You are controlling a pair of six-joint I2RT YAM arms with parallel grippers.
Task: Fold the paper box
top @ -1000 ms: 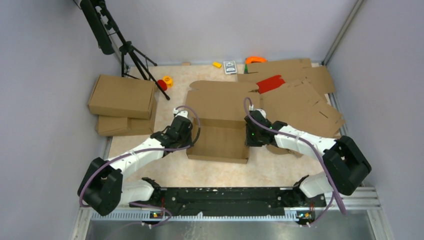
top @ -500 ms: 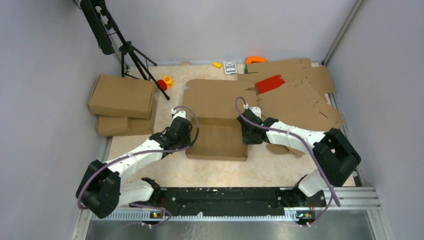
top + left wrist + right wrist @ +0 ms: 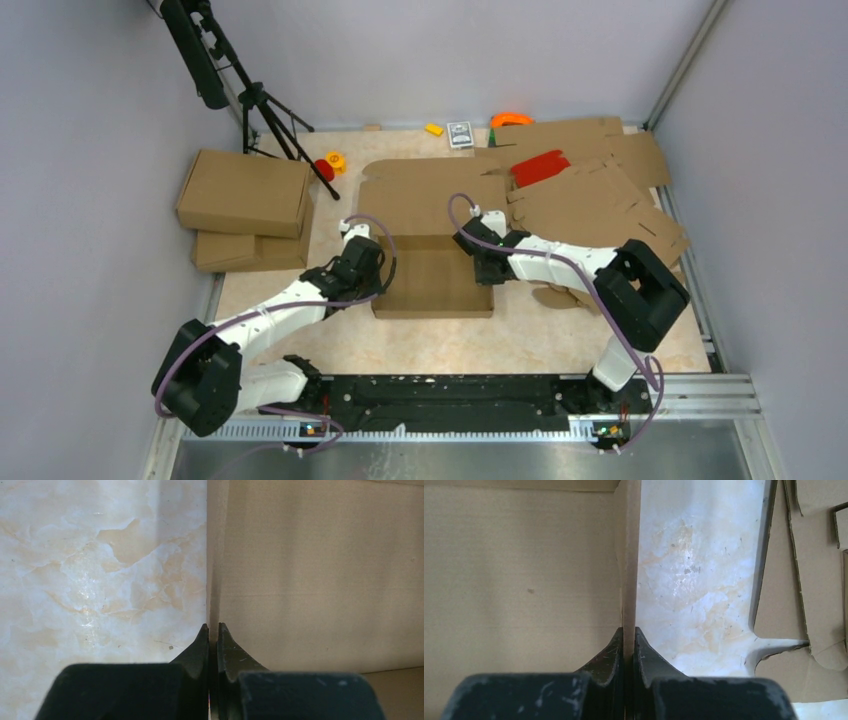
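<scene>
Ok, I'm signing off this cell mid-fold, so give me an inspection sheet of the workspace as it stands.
Surface: marbled beige tabletop, partly covered by cardboard.
Job's things: paper box at centre, lid panel stretching behind it.
Clutter: folded boxes left; flat cardboard sheets heaped right; red piece; small toys behind.
Grippers: left gripper shut on box's left wall; right gripper shut on its right wall.
Cables: purple cables looping along both arms.
Surroundings: black tripod far left; grey walls.
</scene>
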